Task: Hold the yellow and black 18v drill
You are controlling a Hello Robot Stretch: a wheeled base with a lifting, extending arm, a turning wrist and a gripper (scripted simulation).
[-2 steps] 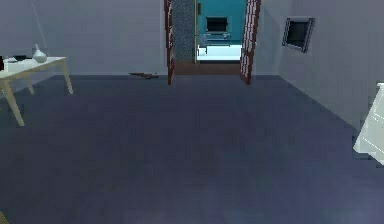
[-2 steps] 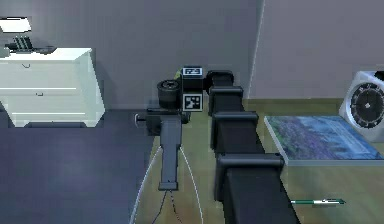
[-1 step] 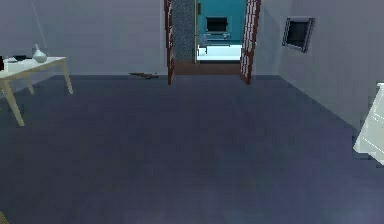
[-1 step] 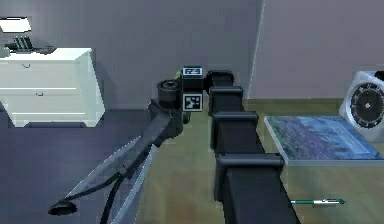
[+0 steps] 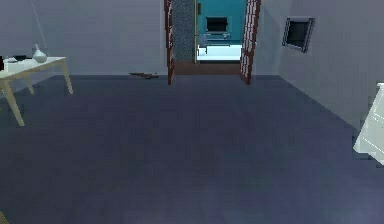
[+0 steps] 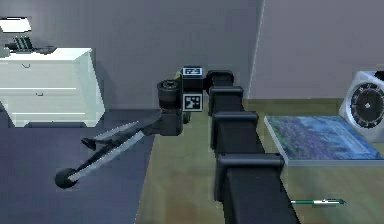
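Arm side view: the arm (image 6: 240,150) runs up from the bottom edge over a tan desk (image 6: 180,195). The fingers (image 6: 68,178) slant down and left off the desk edge, with only bare dark floor (image 6: 40,195) behind their tips, so I log them as holding nothing. How wide they stand I cannot tell.

Up and left of the fingers, well apart, is a white dresser (image 6: 50,88) against the wall, with a small dark-and-white lump (image 6: 18,42) on top, too small to name. Right of the fingers, past the arm, a blue patterned flat thing (image 6: 320,138) lies on the desk. A round clock-like thing (image 6: 368,100) stands farther right, and a thin pen-like thing (image 6: 320,202) lies near the bottom edge.

Where the drill is I cannot tell; no blob has its shape and colour.

Forward view: a cream side table (image 5: 35,75) with a vase (image 5: 38,54), and a doorway (image 5: 210,40) straight ahead.
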